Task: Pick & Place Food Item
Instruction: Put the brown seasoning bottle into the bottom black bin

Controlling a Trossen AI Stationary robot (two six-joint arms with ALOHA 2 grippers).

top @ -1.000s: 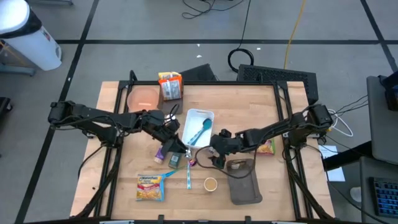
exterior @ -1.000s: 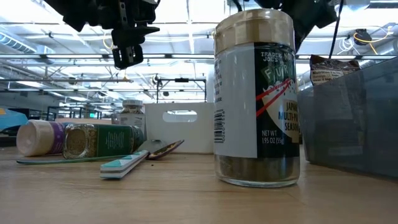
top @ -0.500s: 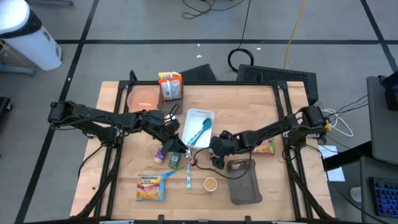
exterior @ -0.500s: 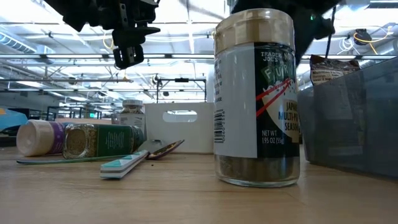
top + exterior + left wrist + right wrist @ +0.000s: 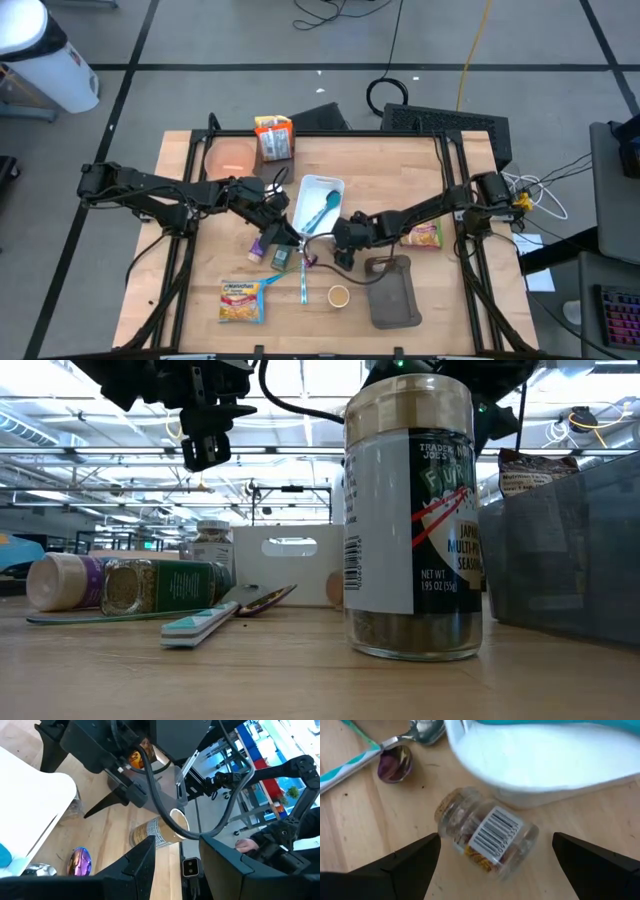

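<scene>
Glass catches my eye: a small spice jar [image 5: 487,836] lies on its side on the wooden desk [image 5: 430,180], just beside the white tray [image 5: 318,203]. Right hand [image 5: 343,258] hovers over it, fingers wide apart. Left hand [image 5: 283,237], at nine o'clock of the tray, is partly parted, gripping nothing.

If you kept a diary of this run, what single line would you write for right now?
right gripper: open, poised over small glass jar lying beside white tray | left gripper: hovering near tray, empty | nothing lifted
</scene>
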